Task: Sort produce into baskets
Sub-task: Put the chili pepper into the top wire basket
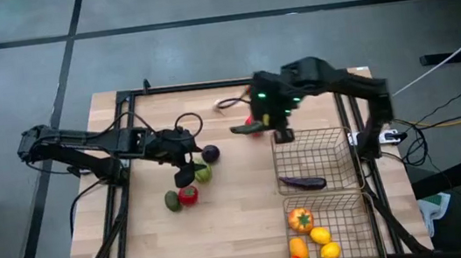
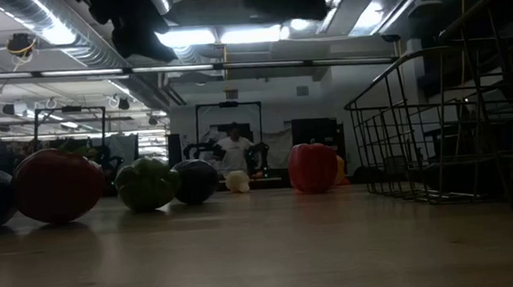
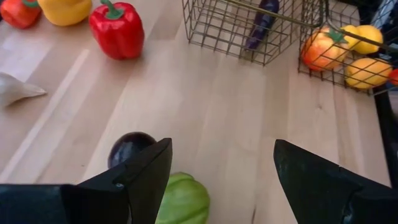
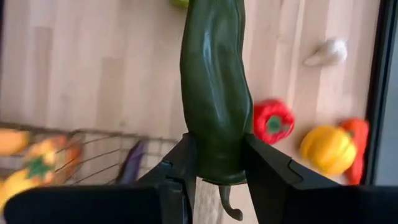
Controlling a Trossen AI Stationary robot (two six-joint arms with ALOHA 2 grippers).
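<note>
The right gripper (image 4: 214,171) is up over the far end of the table (image 1: 234,225), just beyond the far basket (image 1: 312,161), and its jaws are pinching a long dark green pepper (image 4: 214,87) by the stem end, so the pepper sticks out level from the fingers and hangs clear of the wood. Beneath it a red pepper (image 4: 272,121) stands on the table, with a yellow pepper (image 4: 328,149) and an orange-red piece (image 4: 356,134) further along and a white garlic (image 4: 324,52) a little way off. The far basket holds a purple eggplant (image 1: 303,183) lying across its floor. The near basket (image 1: 333,231) right next to it holds an orange tomato (image 1: 300,219), two lemons (image 1: 325,242) and an orange pepper (image 1: 297,248). Over on the other side, the left gripper (image 3: 221,168) hangs well above the middle of the table with its jaws spread and nothing between them. Below its fingers sit a dark purple round piece (image 3: 127,147) and a green pepper (image 3: 182,199), touching or nearly so. Nearer the front edge, a red tomato (image 1: 188,196) and a dark green avocado (image 1: 171,200) sit side by side.
</note>
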